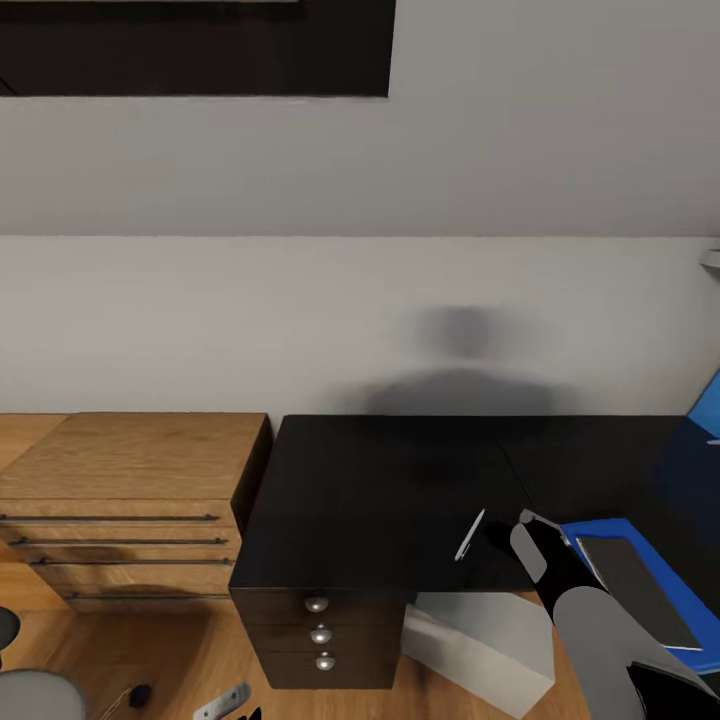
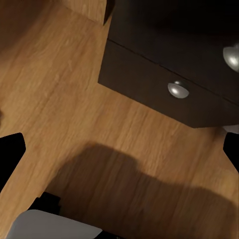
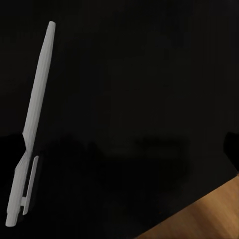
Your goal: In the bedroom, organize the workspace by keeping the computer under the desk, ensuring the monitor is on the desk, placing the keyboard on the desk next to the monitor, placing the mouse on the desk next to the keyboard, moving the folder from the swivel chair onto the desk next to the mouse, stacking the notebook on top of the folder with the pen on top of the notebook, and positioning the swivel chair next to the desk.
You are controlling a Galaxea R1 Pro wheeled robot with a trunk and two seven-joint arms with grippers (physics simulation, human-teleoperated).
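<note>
R arm [image 1: 600, 630] reaching fwd, tool [image 1: 522, 530] tilted down, L tool [image 2: 119, 149] fingers apart

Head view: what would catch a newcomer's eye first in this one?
The white pen lying alone on the black desk near its front edge, with the right end effector just beside it. Next, the blue folder at the desk's right end, a dark notebook already on top of it.
</note>
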